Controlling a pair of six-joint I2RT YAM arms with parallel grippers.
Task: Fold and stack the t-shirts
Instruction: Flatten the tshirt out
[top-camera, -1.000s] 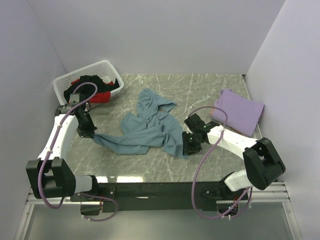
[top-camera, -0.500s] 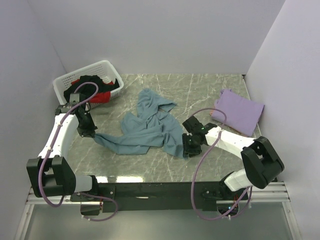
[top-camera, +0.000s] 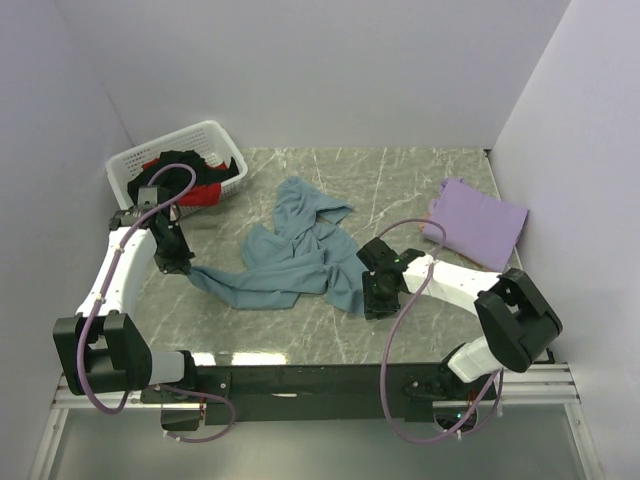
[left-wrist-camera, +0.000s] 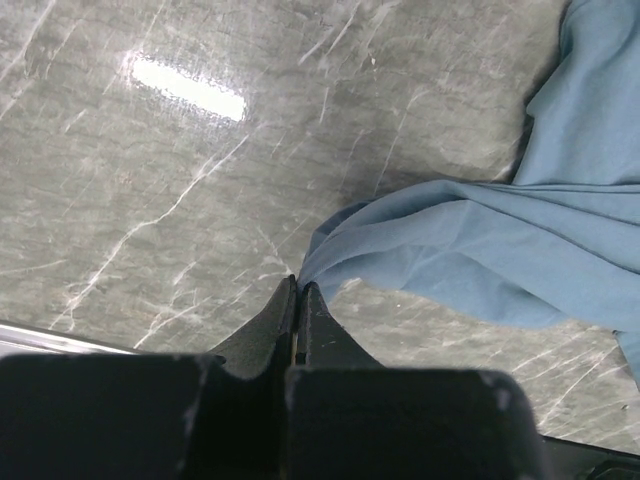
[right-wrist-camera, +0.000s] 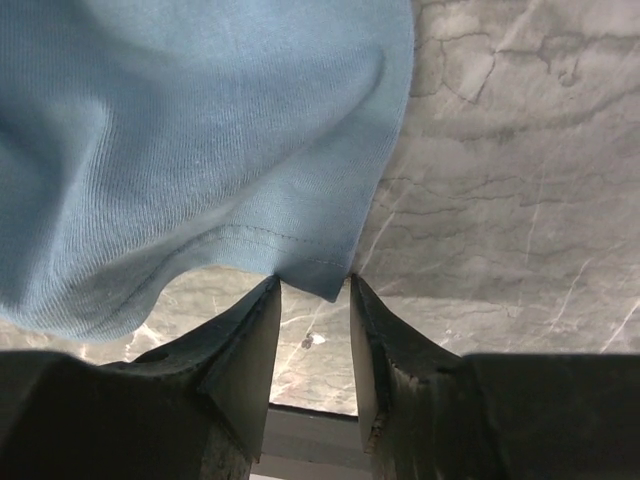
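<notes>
Counter (top-camera: 400, 180): grey-green marbled stone with pale veins, glossy, with a glare patch in the left wrist view. Teal-blue t-shirt (top-camera: 295, 255): soft fine-ribbed knit, lies crumpled across the middle of the counter in long ridged folds, one bunched lobe reaching toward the far edge and a flatter spread toward the near edge. Left tool (left-wrist-camera: 300, 290): black jaws pressed together, pinching a tapered corner of the teal-blue t-shirt at the shirt's left end, toward the counter's left edge; the cloth fans out from the tips in taut pleats. Right tool (right-wrist-camera: 312, 300): jaws stand partly apart, at the shirt's near-right corner; a stitched hem corner hangs between the fingertips (right-wrist-camera: 255, 320), with bare counter visible through the gap beneath it, so nothing is clamped. Lavender t-shirt (top-camera: 478, 222): folded into a flat, neat rectangle near the right edge, toward the far corner, well apart from the teal one. White slotted plastic basket (top-camera: 215, 135): sits at the far-left corner, holding a rumpled black shirt (top-camera: 200, 170) over a red one (top-camera: 195, 196).
</notes>
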